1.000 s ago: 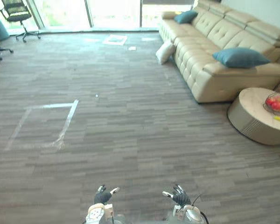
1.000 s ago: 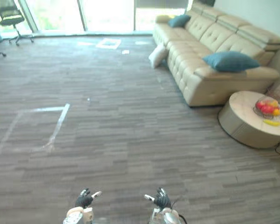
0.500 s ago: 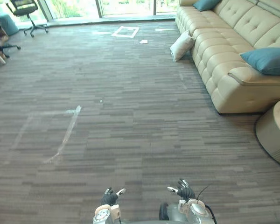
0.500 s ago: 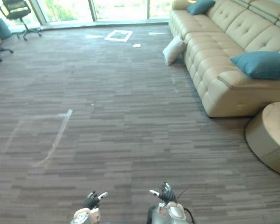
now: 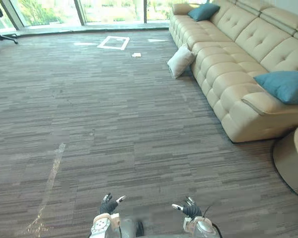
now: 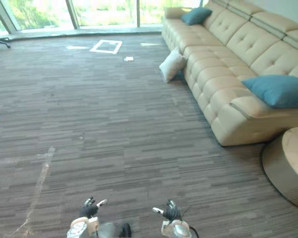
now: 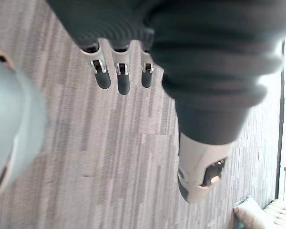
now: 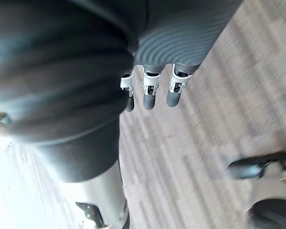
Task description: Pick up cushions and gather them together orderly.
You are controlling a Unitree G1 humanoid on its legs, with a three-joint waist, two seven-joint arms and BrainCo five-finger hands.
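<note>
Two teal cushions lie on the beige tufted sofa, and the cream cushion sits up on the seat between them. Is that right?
No. The far teal cushion and the near teal cushion do lie on the beige tufted sofa, but the cream cushion stands on the grey carpet, leaning against the sofa's front. The left eye view shows it.

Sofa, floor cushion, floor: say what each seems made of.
Sofa: likely leather or faux leather, beige, smooth with a slight sheen and tufted seams. White cushion on the floor by it: probably matte fabric, soft creases. Floor: looks like low-pile carpet, streaked grey-brown, no gloss.
</note>
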